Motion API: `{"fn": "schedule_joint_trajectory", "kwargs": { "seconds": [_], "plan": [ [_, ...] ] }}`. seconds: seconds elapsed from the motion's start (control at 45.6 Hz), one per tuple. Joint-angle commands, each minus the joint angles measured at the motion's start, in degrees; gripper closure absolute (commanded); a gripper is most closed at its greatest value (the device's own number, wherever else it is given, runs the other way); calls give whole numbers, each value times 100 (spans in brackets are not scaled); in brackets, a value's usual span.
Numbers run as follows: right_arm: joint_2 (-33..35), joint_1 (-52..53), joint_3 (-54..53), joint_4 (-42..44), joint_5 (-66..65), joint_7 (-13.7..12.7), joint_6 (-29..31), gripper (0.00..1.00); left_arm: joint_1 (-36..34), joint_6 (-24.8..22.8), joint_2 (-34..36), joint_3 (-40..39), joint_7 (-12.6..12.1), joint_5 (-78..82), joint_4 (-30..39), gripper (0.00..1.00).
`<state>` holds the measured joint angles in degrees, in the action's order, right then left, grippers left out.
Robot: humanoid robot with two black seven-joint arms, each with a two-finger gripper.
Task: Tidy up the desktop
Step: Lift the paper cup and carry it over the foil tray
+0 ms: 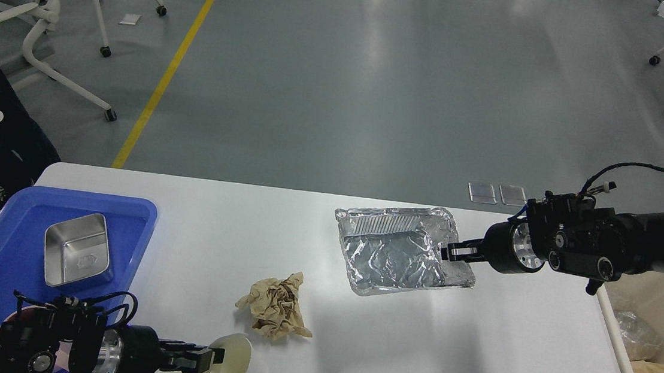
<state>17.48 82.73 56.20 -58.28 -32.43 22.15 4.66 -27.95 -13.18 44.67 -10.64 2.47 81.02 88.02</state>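
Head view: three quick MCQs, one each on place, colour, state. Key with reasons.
1. The steel container sits:
A) in the blue tray
B) on the floor
C) inside the foil tray

2. The crumpled paper is:
A) red
B) brown
C) green

3. The paper cup at the left claw is:
A) upright
B) tipped over
C) stacked on the crumpled paper

Key: A, blue walls surround it; B, tan-brown wad on the desktop; B, the cup's mouth faces sideways.
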Motion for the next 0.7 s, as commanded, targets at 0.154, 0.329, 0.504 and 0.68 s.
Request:
{"fn": "schedule_joint_trajectory", "kwargs": {
  "seconds": [0.154,0.329,0.504,0.68],
  "plan": [
    [-17,-2,-4,9,0,0,-9,100,-53,-290,376,-52,43,-34,241,91],
    [-35,-11,-13,9,0,-9,-53,100,-378,-378,1043,-105,157,-43,690,99],
    [-17,-11,-13,0,9,-9,-71,100,-667,-465,1860,-298,509,-104,1041,100],
    [-34,-11,-13,0,9,-9,-71,100,-1142,-1492,2617,-1360,843,-832,1130,100]
  ]
}}
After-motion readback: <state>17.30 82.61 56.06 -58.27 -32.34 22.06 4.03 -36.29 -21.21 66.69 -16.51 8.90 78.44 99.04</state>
